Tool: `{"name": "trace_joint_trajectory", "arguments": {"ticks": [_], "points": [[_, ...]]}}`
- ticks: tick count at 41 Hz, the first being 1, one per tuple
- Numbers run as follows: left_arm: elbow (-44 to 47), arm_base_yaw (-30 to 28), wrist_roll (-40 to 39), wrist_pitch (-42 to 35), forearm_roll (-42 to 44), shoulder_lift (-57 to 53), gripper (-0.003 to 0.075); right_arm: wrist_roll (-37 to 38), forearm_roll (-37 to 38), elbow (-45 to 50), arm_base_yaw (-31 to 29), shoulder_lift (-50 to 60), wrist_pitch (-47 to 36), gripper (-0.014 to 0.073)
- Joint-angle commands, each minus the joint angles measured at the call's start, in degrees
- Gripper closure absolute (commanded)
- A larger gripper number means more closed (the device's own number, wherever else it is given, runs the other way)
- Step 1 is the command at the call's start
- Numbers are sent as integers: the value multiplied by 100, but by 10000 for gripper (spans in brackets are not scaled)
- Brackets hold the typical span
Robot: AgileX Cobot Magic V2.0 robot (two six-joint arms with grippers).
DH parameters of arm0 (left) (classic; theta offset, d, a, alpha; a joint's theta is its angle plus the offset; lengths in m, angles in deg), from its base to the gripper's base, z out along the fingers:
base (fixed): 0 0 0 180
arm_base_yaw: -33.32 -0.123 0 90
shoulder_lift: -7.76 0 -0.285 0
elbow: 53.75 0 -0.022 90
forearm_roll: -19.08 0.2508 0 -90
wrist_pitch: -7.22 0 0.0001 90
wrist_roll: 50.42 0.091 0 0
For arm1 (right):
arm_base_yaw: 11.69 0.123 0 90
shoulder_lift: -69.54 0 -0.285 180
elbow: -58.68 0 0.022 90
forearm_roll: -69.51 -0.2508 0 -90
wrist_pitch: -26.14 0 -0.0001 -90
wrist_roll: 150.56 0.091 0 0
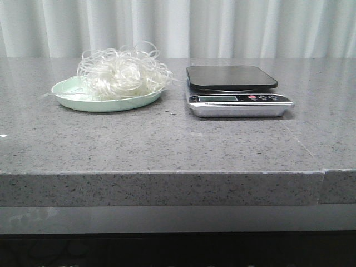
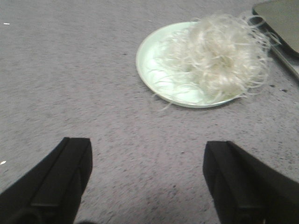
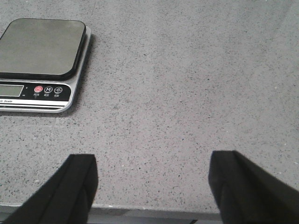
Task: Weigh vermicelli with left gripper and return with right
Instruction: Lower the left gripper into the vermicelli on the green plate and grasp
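Note:
The vermicelli (image 1: 123, 73), a fluffy tangle of thin white strands, lies on a pale green plate (image 1: 69, 99) at the table's left. It also shows in the left wrist view (image 2: 219, 58) on the plate (image 2: 149, 56). A silver kitchen scale with a black platform (image 1: 231, 78) stands to the plate's right, nothing on it; it also shows in the right wrist view (image 3: 39, 46). My left gripper (image 2: 147, 156) is open and empty above bare table, short of the plate. My right gripper (image 3: 152, 170) is open and empty near the table's front edge, to the right of the scale. Neither gripper shows in the front view.
The grey speckled stone table (image 1: 167, 144) has a front edge close to the camera, with a seam at the right (image 1: 324, 186). A white curtain (image 1: 178, 28) hangs behind the table. The scale's corner (image 2: 280, 23) shows beside the plate in the left wrist view.

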Motion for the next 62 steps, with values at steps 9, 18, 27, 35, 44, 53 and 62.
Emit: {"name": "trace_joint_trajectory", "arguments": {"ticks": [9,18,27,35,44,53,62], "points": [[-1011,746,-6,-862,-69,1580,178,-26,13,-190,0,-77,-370,-1],[-1778,904,-6,-1177,-69,2824,178,-26,13,-190,0,-77,-380,-1],[-2504,904,-6,-1177,-69,3922,178,-26,13,-190,0,-77,-380,-1],[-2938,904,-6,-1188,-69,4660,178,-26,13,-190,0,-77,-380,-1],[-3013,904,-6,-1188,-69,4912,228,-26,13,-190,0,-77,-380,-1],[-3013,904,-6,-1139,-69,4921,468,-26,13,-190,0,-77,-380,-1],[-3086,904,-6,-877,-69,4867,575,-26,13,-190,0,-77,-365,-1]]}}
